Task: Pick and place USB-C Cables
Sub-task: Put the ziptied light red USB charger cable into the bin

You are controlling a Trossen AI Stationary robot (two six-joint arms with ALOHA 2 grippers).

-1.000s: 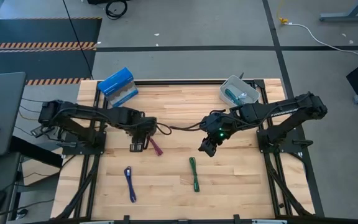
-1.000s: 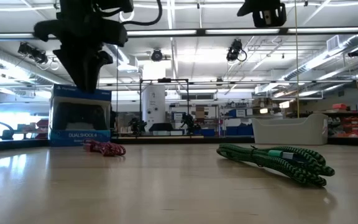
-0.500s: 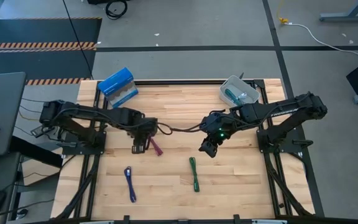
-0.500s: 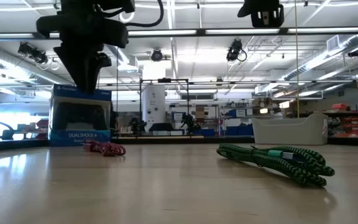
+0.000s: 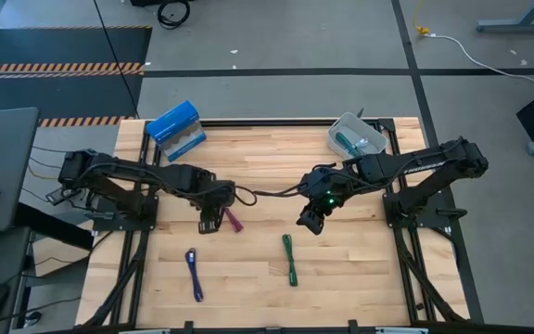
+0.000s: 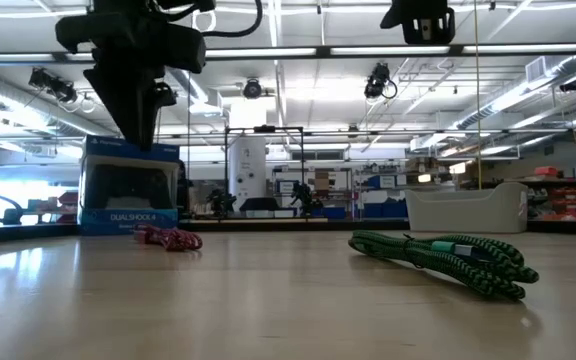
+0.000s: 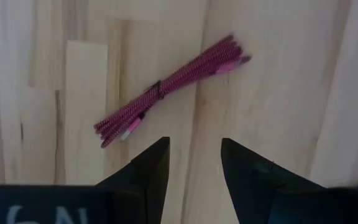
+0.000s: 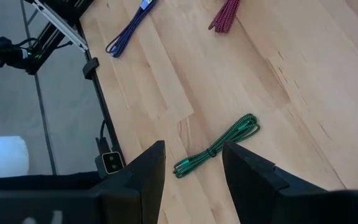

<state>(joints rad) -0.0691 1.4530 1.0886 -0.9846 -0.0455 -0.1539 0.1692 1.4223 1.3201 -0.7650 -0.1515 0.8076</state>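
The maroon cable bundle (image 5: pixel 233 219) lies flat on the wood, also in the left wrist view (image 7: pixel 166 90) and the low view (image 6: pixel 168 238). My left gripper (image 5: pixel 209 221) hangs open above the table just left of it (image 7: pixel 193 155), fingers pointing down. My right gripper (image 5: pixel 309 221) is open and raised (image 8: pixel 193 158) over mid-table. The green cable (image 5: pixel 289 260) lies below and nearer (image 8: pixel 219 149). A purple-blue cable (image 5: pixel 194 274) rests near the front left. A teal cable (image 5: pixel 349 141) lies in the tray. Other cables are visible on the floor.
A blue box (image 5: pixel 176 128) stands at the far left corner and a clear tray (image 5: pixel 371 139) at the far right corner. Bare wood lies between the cables and along the near edge. The arms' bases flank the table on both sides.
My left gripper has edged a little toward the table's right, closer to the maroon cable, staying open. The cables and my right arm have kept still.
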